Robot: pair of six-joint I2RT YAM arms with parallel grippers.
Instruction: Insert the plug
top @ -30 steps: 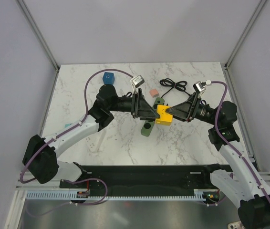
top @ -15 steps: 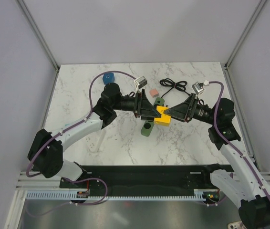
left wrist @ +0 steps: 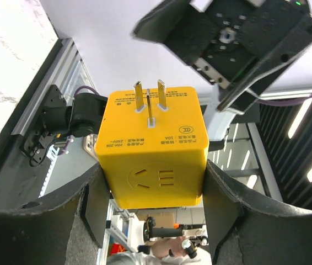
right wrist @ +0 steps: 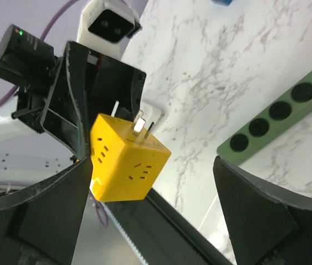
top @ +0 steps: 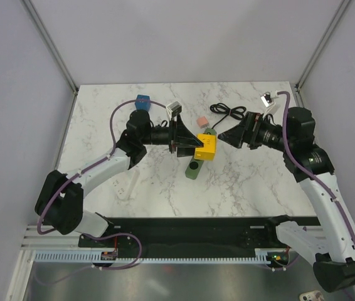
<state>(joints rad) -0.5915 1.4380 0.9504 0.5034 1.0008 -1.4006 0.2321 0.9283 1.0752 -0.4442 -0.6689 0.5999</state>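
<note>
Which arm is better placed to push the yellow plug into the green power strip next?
Left. The left gripper grips the yellow plug between its fingers, prongs exposed, close to the green power strip. The right gripper is open, apart from the plug, holding nothing.

A clear gap separated the wide-spread right gripper [top: 222, 136] from the yellow cube plug [top: 206, 148] clamped in the left gripper [top: 196, 145]. Below, the green socket strip [top: 194, 167] lay across the marble table [top: 246, 188]. A pink block [top: 202, 120] and coiled black cable [top: 227, 113] crowded the far side, while bare marble stretched along the near side.
</note>
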